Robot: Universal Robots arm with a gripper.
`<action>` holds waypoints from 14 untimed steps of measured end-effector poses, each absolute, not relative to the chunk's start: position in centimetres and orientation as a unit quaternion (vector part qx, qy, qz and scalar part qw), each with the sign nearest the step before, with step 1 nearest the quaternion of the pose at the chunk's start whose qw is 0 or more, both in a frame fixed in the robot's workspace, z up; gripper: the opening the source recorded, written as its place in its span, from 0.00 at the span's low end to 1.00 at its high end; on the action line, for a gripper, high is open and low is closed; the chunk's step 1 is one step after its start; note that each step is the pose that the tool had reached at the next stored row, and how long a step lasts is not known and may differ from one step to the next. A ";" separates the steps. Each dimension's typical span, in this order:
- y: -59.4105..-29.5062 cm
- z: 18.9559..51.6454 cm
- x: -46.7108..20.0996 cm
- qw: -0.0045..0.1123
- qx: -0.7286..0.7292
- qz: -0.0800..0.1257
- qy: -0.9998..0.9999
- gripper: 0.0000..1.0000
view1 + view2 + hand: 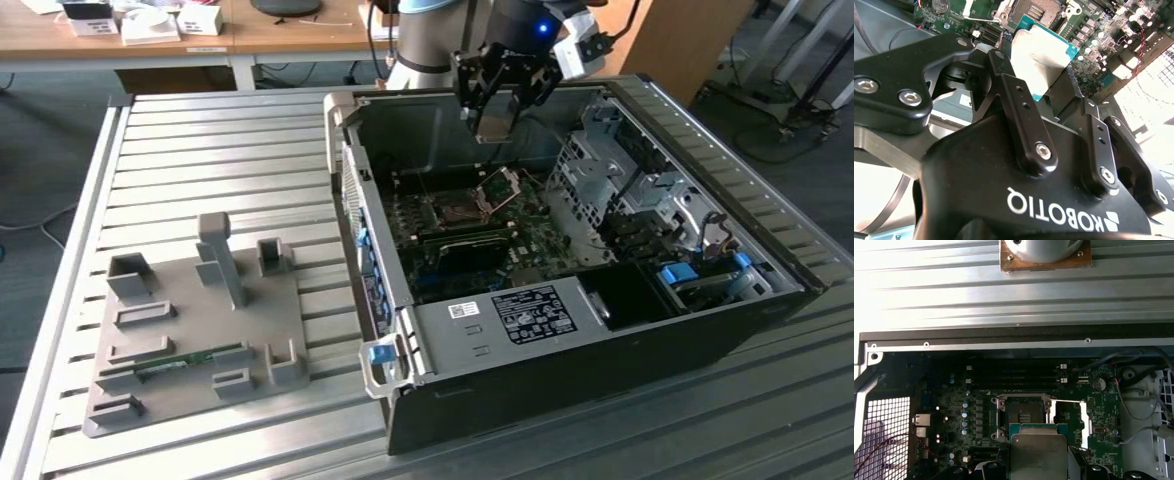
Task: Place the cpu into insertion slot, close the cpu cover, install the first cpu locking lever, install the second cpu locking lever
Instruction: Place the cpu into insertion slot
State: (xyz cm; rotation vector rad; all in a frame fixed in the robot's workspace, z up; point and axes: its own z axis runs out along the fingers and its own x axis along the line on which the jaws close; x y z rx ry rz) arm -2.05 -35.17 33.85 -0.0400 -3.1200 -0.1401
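Observation:
The cpu [1041,50] is a flat square chip with a silvery top and a teal edge, and my gripper [1041,72] is shut on it. In the exterior view the gripper [497,118] hangs with the cpu [493,127] above the open computer case, over the far part of the motherboard [534,235]. Below it lies the open insertion slot [451,212], with the cpu cover [502,185] standing raised at its side. The first wrist view has the cpu [1039,452] just short of the insertion slot [1024,412], and the cpu cover [1072,422] open beside it.
The black case [561,350] lies open on a slatted metal table [200,150], its walls ringing the motherboard. A drive cage [627,190] and cables sit at the exterior view's right. A grey fixture plate [200,330] with upright holders lies at the left. The arm's base [1044,250] stands behind the case.

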 end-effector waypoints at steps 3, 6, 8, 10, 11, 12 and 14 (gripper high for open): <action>-35.2 33.7 -2.1 0.009 -0.013 -0.045 -0.999 0.54; -35.2 33.6 -2.1 0.009 -0.013 -0.045 -0.999 0.54; -35.2 33.5 -2.1 0.009 -0.013 -0.045 -0.999 0.54; -35.2 33.4 -2.1 0.009 -0.013 -0.045 -0.999 0.54; -35.2 33.4 -2.1 0.009 -0.013 -0.045 -0.999 0.54; -35.2 33.3 -2.1 0.009 -0.013 -0.045 -0.999 0.54; -35.2 33.2 -2.1 0.009 -0.013 -0.045 -0.999 0.54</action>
